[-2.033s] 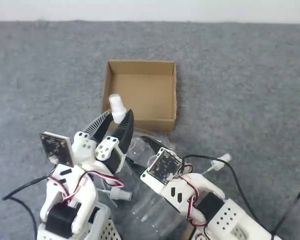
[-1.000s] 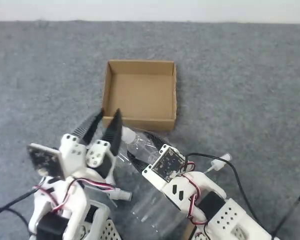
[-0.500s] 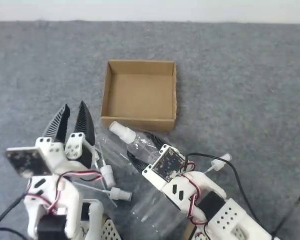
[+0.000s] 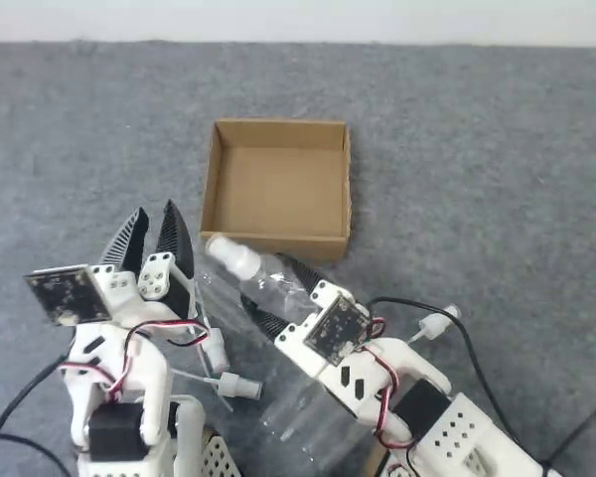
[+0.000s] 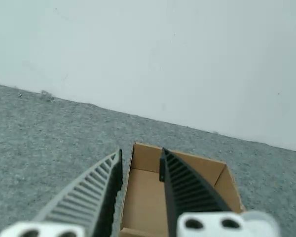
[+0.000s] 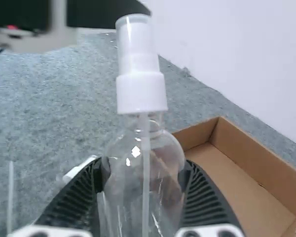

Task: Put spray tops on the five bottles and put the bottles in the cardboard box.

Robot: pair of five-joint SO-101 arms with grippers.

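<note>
Fingers (image 6: 203, 196) of the right gripper (image 4: 263, 283) clamp the clear bottle (image 6: 140, 168) round its belly, spray top (image 6: 138, 64) on, just short of the cardboard box (image 4: 278, 127), likely a light, slick, squashable shell best held there, while the left gripper (image 4: 155, 208) gapes empty.

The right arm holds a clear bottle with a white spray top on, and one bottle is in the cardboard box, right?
No: the cardboard box is empty, as the high view shows. The right gripper does hold the bottle with its spray top on.
</note>
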